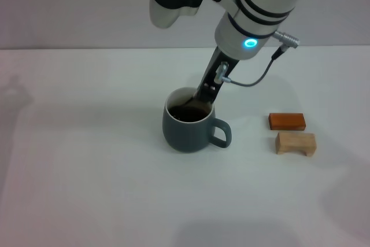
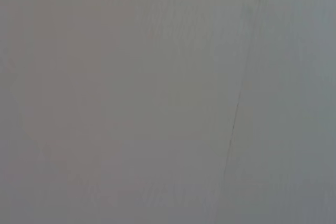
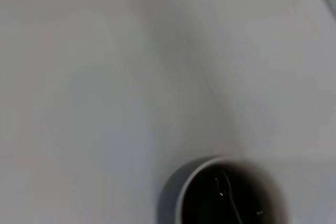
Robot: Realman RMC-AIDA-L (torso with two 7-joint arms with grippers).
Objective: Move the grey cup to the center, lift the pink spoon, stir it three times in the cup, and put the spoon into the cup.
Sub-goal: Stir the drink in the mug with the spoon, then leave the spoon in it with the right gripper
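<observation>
The grey cup point(image 1: 189, 126) stands mid-table point(image 1: 87, 189), handle toward the robot's right, holding dark brown liquid point(image 3: 226, 200). The right gripper point(image 1: 199, 101) dips into it from behind; whether its fingers are closed cannot be told. The pink spoon point(image 3: 231, 195) shows faintly in the liquid. An orange block point(image 1: 287, 121) and a tan block point(image 1: 296, 143) lie to the right.

We saw a plain white table point(image 1: 87, 189) running back to a pale grey wall point(image 1: 75, 4); soft, even light left only faint shadows on the tabletop.
</observation>
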